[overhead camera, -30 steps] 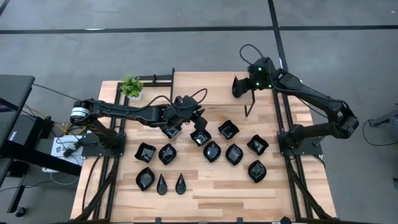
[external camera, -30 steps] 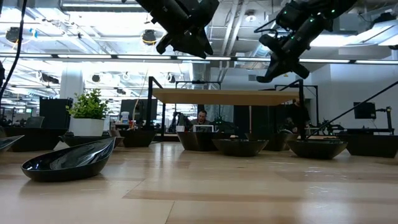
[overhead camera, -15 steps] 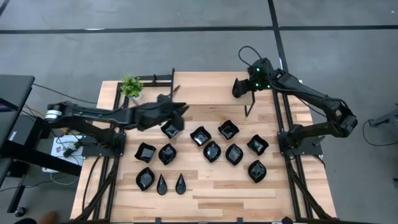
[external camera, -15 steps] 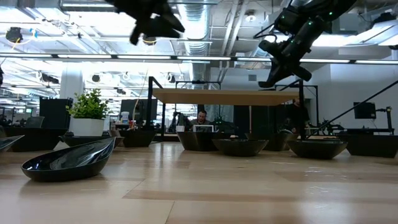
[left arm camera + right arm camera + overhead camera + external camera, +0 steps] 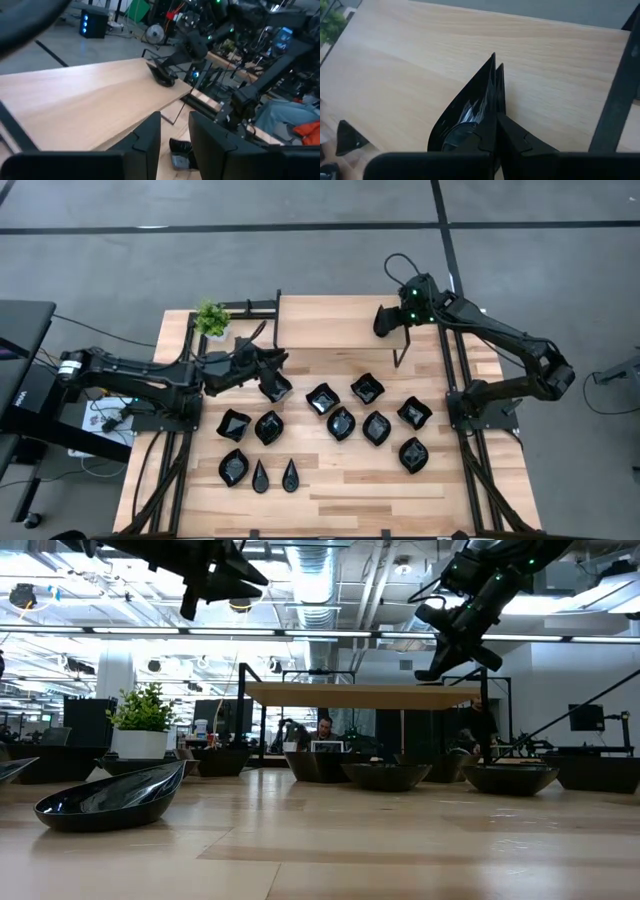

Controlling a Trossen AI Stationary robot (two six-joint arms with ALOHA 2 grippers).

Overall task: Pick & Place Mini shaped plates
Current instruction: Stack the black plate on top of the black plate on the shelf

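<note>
You have a light wooden slatted table with black frame rails down both long sides. On it lie the mini shaped plates, glossy black, grouped in the middle and nearer half. Three sit in a rear row, five in a middle row, and four nearest the front edge. Two narrow teardrop plates lie side by side there. A small green potted plant stands at the far left corner. At the far side is a raised wooden shelf, with a black plate held at its right end by the right gripper.

Glossy black mini shaped plates on a pale, wood-grained table; green potted plant in a white pot at the corner.
</note>
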